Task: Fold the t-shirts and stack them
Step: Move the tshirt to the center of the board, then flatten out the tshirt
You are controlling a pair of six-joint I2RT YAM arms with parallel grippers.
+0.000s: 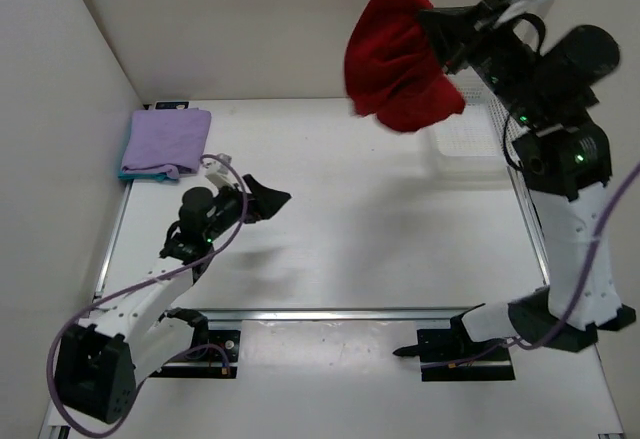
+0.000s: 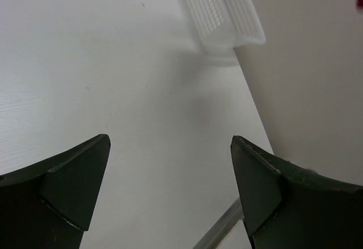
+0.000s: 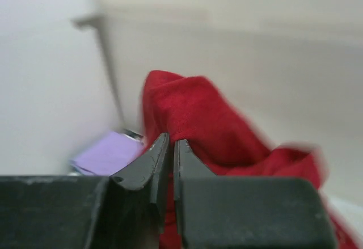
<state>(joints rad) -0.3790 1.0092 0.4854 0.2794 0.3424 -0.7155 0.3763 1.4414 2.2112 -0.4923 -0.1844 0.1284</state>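
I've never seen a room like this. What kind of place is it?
Probably a robot lab bench, not a home: left arm and right arm bolted to a white table, plain white walls around.

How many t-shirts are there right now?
3: the red t-shirt hangs from the right gripper; the lavender t-shirt lies folded at the far-left corner, atop a teal-blue t-shirt showing only its edge.
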